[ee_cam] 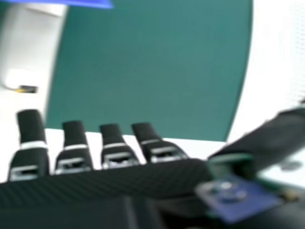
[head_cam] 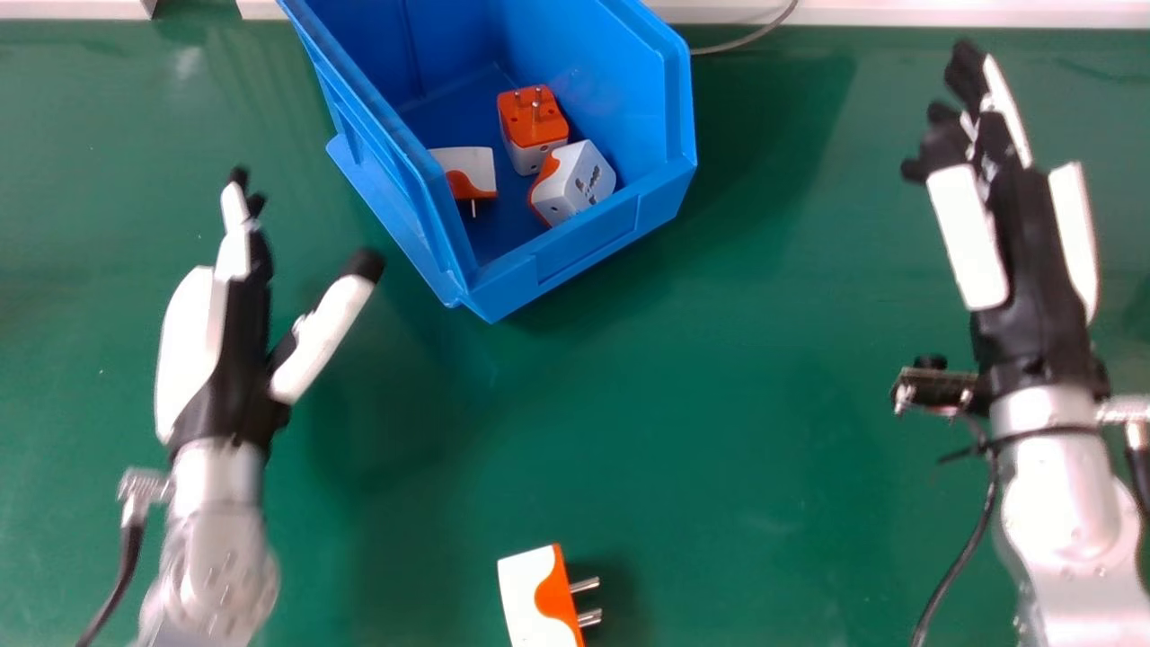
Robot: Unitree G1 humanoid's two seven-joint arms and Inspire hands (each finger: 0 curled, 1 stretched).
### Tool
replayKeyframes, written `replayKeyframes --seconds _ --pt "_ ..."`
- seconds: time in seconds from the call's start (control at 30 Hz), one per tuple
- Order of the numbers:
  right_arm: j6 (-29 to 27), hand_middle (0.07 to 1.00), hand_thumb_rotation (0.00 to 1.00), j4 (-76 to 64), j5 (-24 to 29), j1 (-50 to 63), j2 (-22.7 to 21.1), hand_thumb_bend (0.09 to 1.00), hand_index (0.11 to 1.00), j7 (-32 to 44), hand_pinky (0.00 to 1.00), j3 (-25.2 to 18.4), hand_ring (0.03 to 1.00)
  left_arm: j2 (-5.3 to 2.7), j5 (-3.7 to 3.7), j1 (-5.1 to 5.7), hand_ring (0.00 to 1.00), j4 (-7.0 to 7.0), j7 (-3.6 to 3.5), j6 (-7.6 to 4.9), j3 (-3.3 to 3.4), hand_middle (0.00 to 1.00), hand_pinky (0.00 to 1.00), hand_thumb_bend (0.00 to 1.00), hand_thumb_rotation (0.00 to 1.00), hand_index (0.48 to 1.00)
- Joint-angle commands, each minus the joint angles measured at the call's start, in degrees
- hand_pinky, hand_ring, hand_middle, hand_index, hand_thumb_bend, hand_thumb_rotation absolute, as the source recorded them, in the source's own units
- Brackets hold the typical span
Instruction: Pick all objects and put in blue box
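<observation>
ok so nearest us is the loose adapter, prongs aimed right on the green surface. our left hand looks closer than our right hand, so we'd bring it back and rightward. both sets of fingers are straight, thumbs apart, holding nothing. farther out, three adapters sit in the blue box.
</observation>
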Motion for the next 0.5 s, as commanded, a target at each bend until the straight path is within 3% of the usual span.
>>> replayKeyframes --seconds 0.0,0.03,0.07,0.1,0.13,0.17,0.23,0.27,0.3,0.33,0.37,0.43,0.47 --pt "-2.0 0.936 1.00 0.0 -0.6 0.8 0.9 0.531 0.942 -1.3 0.77 -0.1 0.903 0.08 -2.17 7.47 0.98 -6.35 -0.15 -3.02 1.31 1.00 0.96 0.85 1.00 0.995" --pt "-2.1 0.936 1.00 -0.2 -0.8 1.5 1.4 0.531 0.942 -1.4 0.77 0.1 0.903 -0.40 -3.62 10.59 0.98 -9.04 -0.95 -3.95 1.73 1.00 0.96 0.85 1.00 0.995" --pt "-2.1 0.935 1.00 0.2 -0.8 1.5 1.7 0.530 0.939 -1.5 0.77 0.2 0.901 -0.88 -5.16 12.62 0.98 -11.12 -1.93 -4.22 2.04 1.00 0.95 0.84 1.00 0.994" --pt "-2.1 0.937 1.00 0.5 -0.8 1.6 1.9 0.529 0.940 -1.4 0.77 0.3 0.902 -1.48 -7.43 14.67 0.98 -12.96 -3.36 -4.48 2.44 1.00 0.94 0.84 1.00 0.992" --pt "-2.2 0.938 1.00 0.7 -0.8 1.7 2.1 0.528 0.941 -1.4 0.77 0.4 0.903 -1.87 -9.05 15.96 0.98 -14.28 -4.48 -4.39 2.72 1.00 0.94 0.84 1.00 0.991" --pt "-2.6 0.942 1.00 0.4 -0.7 2.8 2.4 0.528 0.944 -1.2 0.78 0.4 0.907 -2.43 -11.81 18.52 0.98 -16.22 -6.27 -4.79 3.11 0.99 0.93 0.84 1.00 0.990" --pt "-2.9 0.958 1.00 0.1 -0.1 4.5 2.9 0.519 0.958 -0.5 0.80 0.4 0.922 -3.79 -19.84 22.86 0.97 -20.18 -11.86 -5.14 3.75 0.99 0.92 0.86 0.99 0.985" --pt "-2.8 0.964 1.00 -1.0 0.3 5.9 3.1 0.517 0.962 0.1 0.80 0.5 0.928 -4.45 -24.26 25.03 0.97 -22.31 -14.97 -5.31 3.98 0.99 0.91 0.87 0.98 0.982" --pt "-2.7 0.964 1.00 -2.0 0.6 7.0 3.3 0.517 0.962 0.5 0.80 0.5 0.928 -4.90 -27.12 26.49 0.97 -23.88 -17.22 -5.28 4.23 0.99 0.91 0.87 0.98 0.982" --pt "-2.4 0.970 1.00 -3.7 1.2 8.6 3.4 0.516 0.966 1.2 0.81 0.5 0.937 -5.54 -30.50 28.32 0.97 -26.23 -19.62 -4.91 4.29 0.98 0.91 0.86 0.96 0.978" --pt "-1.9 0.981 1.00 -4.8 2.0 9.8 3.5 0.515 0.974 2.1 0.81 0.5 0.949 -6.53 -34.33 29.71 0.96 -29.00 -21.96 -3.72 4.05 0.97 0.91 0.84 0.95 0.974" --pt "-0.7 0.990 1.00 -7.9 4.4 13.1 3.8 0.513 0.982 4.3 0.82 0.6 0.960 -8.64 -40.48 32.54 0.95 -34.23 -25.59 -1.16 3.27 0.96 0.90 0.83 0.94 0.971" --pt "0.1 0.990 1.00 -9.7 6.2 15.2 4.0 0.513 0.982 5.6 0.82 0.5 0.960 -9.41 -42.92 33.69 0.95 -36.22 -27.05 0.28 2.86 0.96 0.90 0.83 0.94 0.971"
